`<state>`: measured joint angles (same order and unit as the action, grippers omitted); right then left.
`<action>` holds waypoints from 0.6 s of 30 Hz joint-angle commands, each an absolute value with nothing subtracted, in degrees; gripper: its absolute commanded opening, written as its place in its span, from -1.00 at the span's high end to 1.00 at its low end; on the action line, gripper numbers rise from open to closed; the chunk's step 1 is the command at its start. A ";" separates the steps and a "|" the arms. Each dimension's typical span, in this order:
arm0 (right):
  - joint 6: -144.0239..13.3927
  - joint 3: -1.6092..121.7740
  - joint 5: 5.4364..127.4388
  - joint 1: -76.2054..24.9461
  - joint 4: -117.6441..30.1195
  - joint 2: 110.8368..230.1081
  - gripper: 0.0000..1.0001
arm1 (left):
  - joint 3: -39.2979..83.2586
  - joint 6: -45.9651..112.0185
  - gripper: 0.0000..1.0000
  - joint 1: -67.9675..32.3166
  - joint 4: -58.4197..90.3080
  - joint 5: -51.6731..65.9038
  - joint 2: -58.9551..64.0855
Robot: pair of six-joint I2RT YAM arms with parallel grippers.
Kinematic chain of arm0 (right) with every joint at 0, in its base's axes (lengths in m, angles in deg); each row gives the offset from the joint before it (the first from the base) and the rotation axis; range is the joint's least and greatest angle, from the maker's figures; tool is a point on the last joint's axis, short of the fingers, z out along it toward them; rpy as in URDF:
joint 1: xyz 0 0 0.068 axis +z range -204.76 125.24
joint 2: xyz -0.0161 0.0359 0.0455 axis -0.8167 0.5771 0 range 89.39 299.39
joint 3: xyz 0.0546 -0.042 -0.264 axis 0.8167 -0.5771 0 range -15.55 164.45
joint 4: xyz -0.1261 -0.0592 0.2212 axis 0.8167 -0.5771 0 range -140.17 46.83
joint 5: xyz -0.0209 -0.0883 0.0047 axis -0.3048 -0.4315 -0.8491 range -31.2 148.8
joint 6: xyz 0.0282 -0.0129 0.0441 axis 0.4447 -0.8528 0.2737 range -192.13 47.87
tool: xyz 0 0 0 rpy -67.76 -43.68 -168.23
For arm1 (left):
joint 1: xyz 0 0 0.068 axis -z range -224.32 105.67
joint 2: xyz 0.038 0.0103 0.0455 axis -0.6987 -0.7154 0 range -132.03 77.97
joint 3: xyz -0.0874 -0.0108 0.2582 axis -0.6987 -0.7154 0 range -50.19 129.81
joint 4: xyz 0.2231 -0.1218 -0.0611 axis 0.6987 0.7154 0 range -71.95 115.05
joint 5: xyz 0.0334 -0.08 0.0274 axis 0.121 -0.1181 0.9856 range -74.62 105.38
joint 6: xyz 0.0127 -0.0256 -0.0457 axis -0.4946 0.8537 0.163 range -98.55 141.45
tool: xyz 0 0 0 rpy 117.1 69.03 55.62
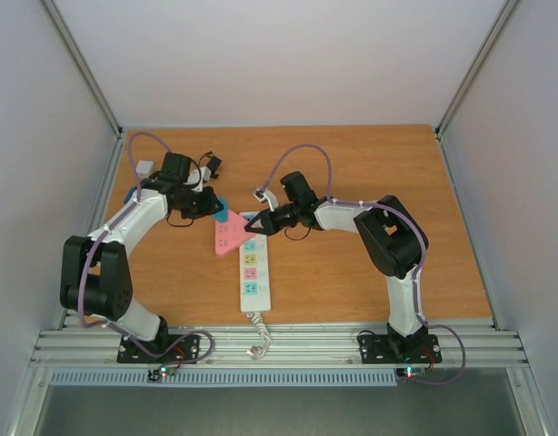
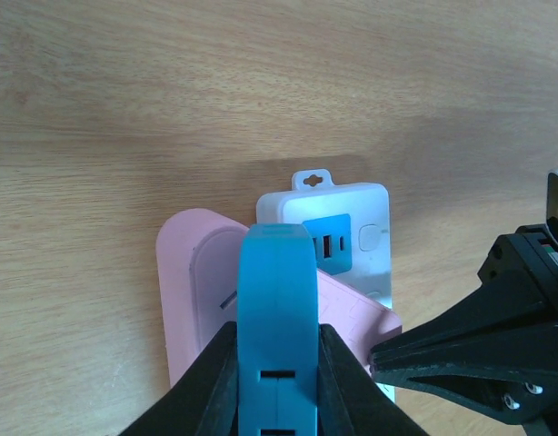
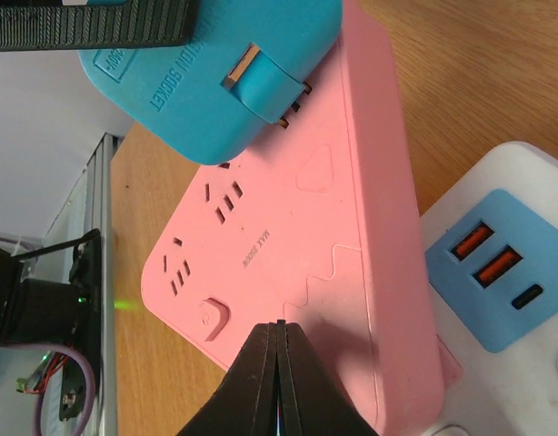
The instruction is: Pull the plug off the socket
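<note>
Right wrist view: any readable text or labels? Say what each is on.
"SOCKET": on the blue plug; the letters before it are partly hidden.
Smaller line beside it on the blue plug: too blurred to read.
"MAX", followed by figures too small to read: on the pink block.

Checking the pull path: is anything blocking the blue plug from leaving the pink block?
Nothing visible. The left gripper grips the blue plug directly; the right gripper, shut, rests on the pink block beside it.
</note>
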<state>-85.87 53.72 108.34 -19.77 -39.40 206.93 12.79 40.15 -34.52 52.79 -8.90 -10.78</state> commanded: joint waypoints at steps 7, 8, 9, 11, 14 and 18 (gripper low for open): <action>-85.75 50.54 95.27 -20.04 -50.55 213.27 0.95 | 12.86 40.31 0.99 -35.60 50.79 -13.78 -7.50; -85.75 50.54 95.27 -20.06 -50.55 213.26 0.95 | 12.55 40.25 0.99 -35.54 50.53 -14.16 -7.58; -85.75 50.54 95.27 -20.06 -50.55 213.31 0.95 | 12.30 40.49 0.99 -35.55 50.22 -15.28 -7.63; -85.74 50.63 95.35 -19.97 -50.63 213.41 0.95 | 11.64 41.08 0.99 -35.60 48.96 -18.61 -7.71; -85.66 50.64 95.32 -19.95 -50.72 213.33 0.95 | 11.28 42.17 0.99 -35.62 47.81 -21.33 -7.72; -85.96 50.63 95.46 -19.96 -50.73 212.83 0.95 | 11.50 41.39 0.99 -35.62 47.91 -22.14 -6.60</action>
<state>-85.65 54.01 106.74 -19.77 -38.68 207.30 11.94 41.02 -35.40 50.60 -18.29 -9.05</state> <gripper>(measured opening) 0.024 0.188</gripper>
